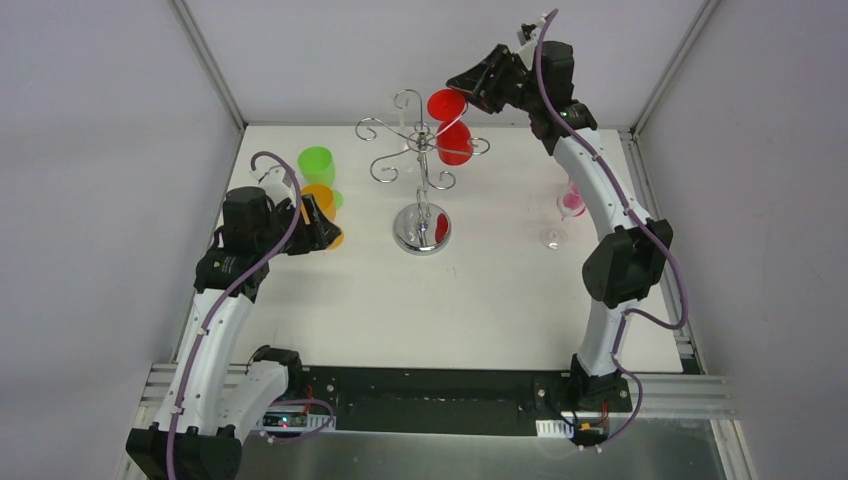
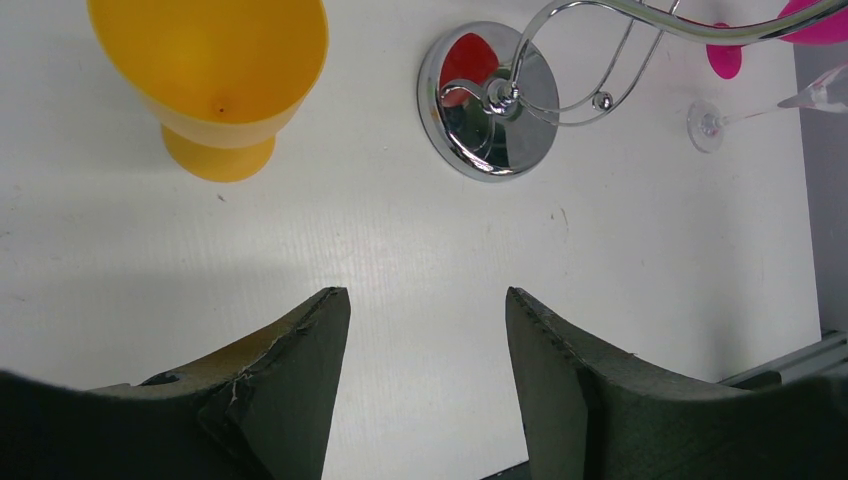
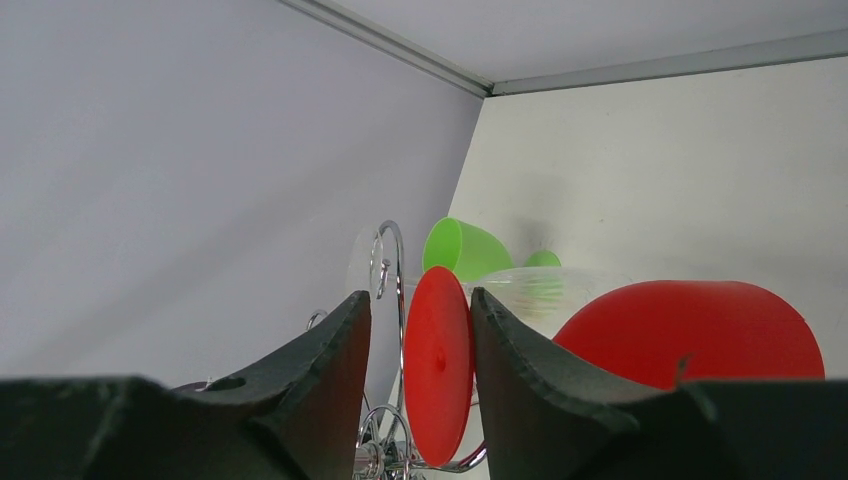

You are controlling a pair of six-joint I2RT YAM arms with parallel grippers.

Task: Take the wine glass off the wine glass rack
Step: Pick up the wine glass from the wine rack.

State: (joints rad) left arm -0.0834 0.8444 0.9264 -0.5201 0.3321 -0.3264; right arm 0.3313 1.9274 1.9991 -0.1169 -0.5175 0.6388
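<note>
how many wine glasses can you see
6: red glass and clear glass on the rack, green glass and orange glass at the table's left, pink glass and clear glass at right, partly behind the arm.

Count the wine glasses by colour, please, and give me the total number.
red wine glass, hanging on the wine glass rack: 1
green wine glass, on the table: 1
orange wine glass, on the table: 1
pink wine glass, on the table: 1
clear wine glass, one hanging on the wine glass rack, one on the table: 2
Total: 6

Top: high, looking down. Left wrist: downward at table (image 2: 400, 250). Right wrist: level. All share wine glass rack (image 1: 412, 236).
</note>
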